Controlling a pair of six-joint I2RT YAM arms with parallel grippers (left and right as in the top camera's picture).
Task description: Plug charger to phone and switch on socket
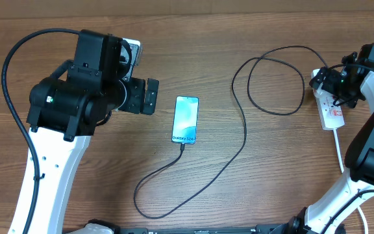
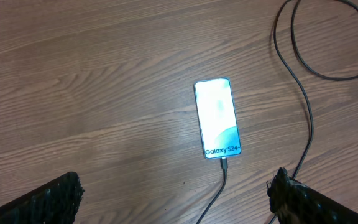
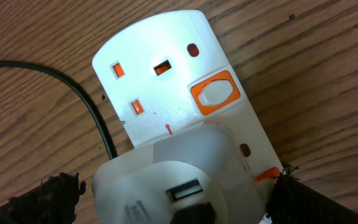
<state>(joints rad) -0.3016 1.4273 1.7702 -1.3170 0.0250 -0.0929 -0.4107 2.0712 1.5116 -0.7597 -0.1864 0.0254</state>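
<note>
The phone (image 1: pixel 186 119) lies flat in the middle of the table with its screen lit. It also shows in the left wrist view (image 2: pixel 217 118). The charger cable (image 1: pixel 242 130) has its connector tip (image 2: pixel 224 165) in the phone's bottom edge, and it loops right toward the white socket strip (image 1: pixel 332 109). My left gripper (image 1: pixel 149 96) is open and empty, left of the phone and above the table (image 2: pixel 176 208). My right gripper (image 1: pixel 333 88) is open over the strip, its fingers (image 3: pixel 173 202) either side of a white adapter (image 3: pixel 166 168). The right finger is at an orange switch (image 3: pixel 267 175).
The strip (image 3: pixel 160 93) has a free three-pin outlet with another orange-rimmed switch (image 3: pixel 215 93). Its white cord (image 1: pixel 338 146) runs toward the front. The black cable (image 3: pixel 89 109) passes left of the strip and forms a loop (image 1: pixel 274 78) at the back right.
</note>
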